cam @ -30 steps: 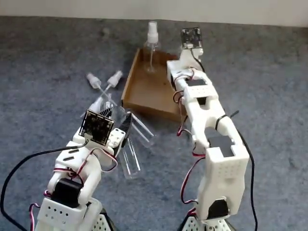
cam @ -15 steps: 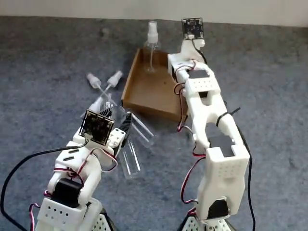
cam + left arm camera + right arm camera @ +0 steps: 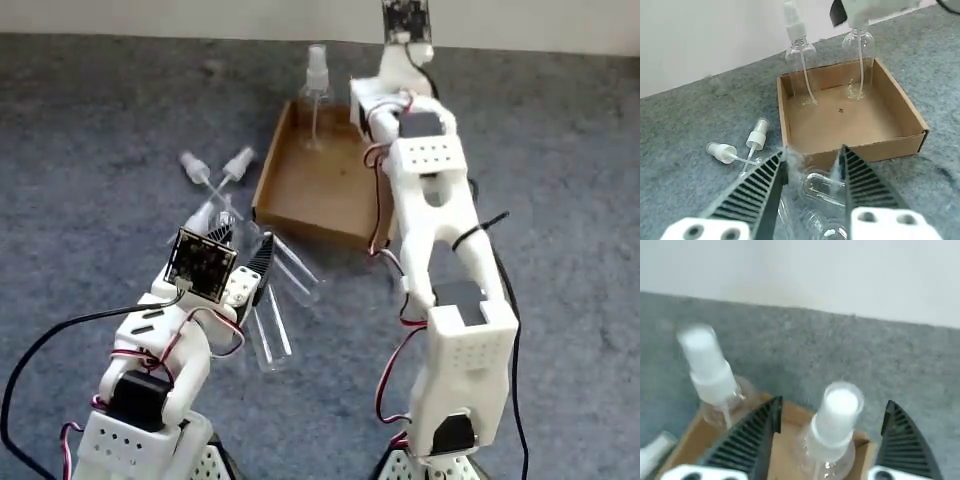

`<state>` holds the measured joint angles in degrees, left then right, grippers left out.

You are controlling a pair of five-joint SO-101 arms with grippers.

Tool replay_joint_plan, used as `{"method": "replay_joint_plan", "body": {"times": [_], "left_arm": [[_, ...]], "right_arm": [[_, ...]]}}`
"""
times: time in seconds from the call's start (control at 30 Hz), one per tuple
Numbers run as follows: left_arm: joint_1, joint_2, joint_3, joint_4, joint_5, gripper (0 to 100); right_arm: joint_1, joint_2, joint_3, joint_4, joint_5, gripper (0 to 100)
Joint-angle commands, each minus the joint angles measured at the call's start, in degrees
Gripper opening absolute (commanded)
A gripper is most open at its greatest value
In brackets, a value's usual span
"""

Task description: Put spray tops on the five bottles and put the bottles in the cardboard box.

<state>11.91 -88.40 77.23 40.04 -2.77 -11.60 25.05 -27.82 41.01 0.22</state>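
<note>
Two of the five bottles are already standing upright in the shallow brown cardboard box (image 3: 266, 185): a clear plastic bottle with a white spray top (image 3: 316, 100) at the far wall, and a second capped clear bottle (image 3: 858, 50) beside it under the right arm. The right gripper (image 3: 832, 405) is hanging over that second bottle with its black toothed jaws spread wide on either side of the spray top, gripping nothing, so this placement looks finished. The left gripper (image 3: 812, 151) is hovering, part shut on a clear bottle, just above the other uncapped clear bottles (image 3: 268, 335) lying on the grey carpet (image 3: 110, 110) in front of the box, with three loose white spray tops (image 3: 193, 165) lying near them. The next move probably calls for letting go with the left gripper, then reaching the right arm over to the loose spray tops so that one can be fitted.
</note>
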Motion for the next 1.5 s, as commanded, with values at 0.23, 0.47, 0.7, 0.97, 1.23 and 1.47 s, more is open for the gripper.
{"method": "replay_joint_plan", "body": {"times": [0.23, 0.47, 0.7, 0.97, 1.23, 1.47], "left_arm": [[-0.75, 0.04, -1.63, 0.35, 0.0, 13], [-5.32, 13.67, -11.21, 3.34, 2.73, 13], [-18.24, 34.68, -23.34, 3.6, 7.47, 13], [-37.49, 50.33, -33.89, 3.6, 0.53, 15], [-43.47, 69.05, -44.09, 7.12, -7.12, 20], [-43.47, 74.95, -47.6, 7.65, -7.91, 20]], "right_arm": [[-6.99, -1.27, -28.7, 36.7, 0.62, 25.1], [-12.0, -1.19, -41.27, 54.29, 5.45, 6.7], [-19.21, -0.92, -40.75, 60.26, 9.93, 2.2], [-28.53, -0.84, -18.51, 60.26, 13.89, 4.3], [-28.79, -0.48, -15.43, 59.82, 13.8, 8.0], [-27.65, -1.19, -9.71, 60.09, 12.13, 8.0]]}}
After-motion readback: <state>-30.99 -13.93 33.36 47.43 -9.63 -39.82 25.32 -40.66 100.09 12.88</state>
